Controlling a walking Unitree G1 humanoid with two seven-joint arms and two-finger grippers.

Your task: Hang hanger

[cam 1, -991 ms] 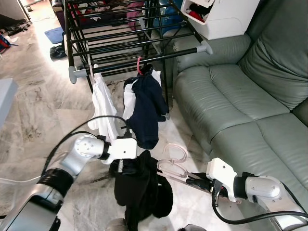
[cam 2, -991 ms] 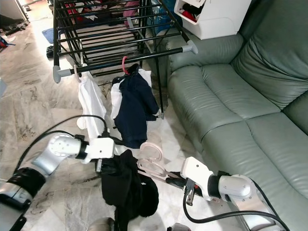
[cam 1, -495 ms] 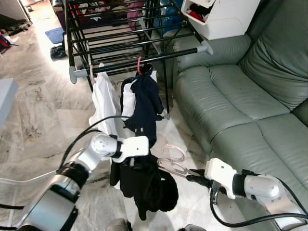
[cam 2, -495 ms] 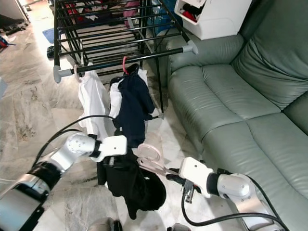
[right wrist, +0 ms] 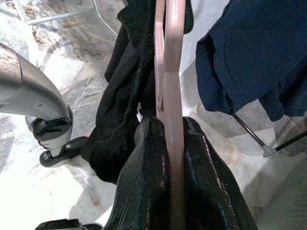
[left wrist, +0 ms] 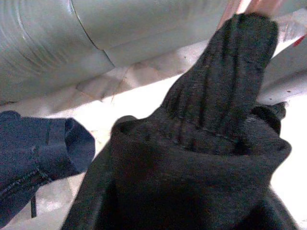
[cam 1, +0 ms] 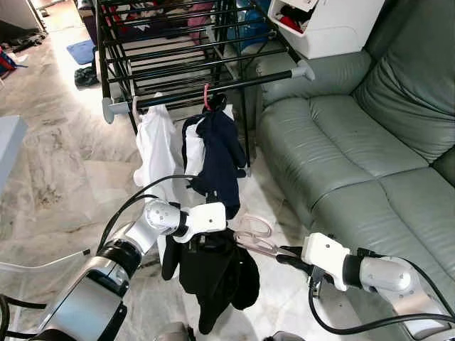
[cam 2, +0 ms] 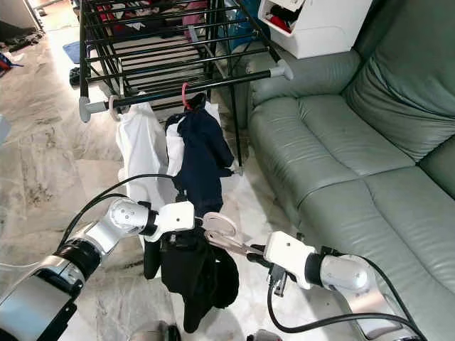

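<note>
No readable text, label, brand, number or sign anywhere in these views.

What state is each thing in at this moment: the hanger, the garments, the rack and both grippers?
Pink hanger: held off the rack, pinched in the right gripper.
Black garment: held up, bunched at the left gripper.
Navy garment: hanging on the rack's front rail.
White shirt: hanging on the rail beside it.
Drying rack: standing unfolded.
Left gripper: jaws hidden by cloth.
</note>
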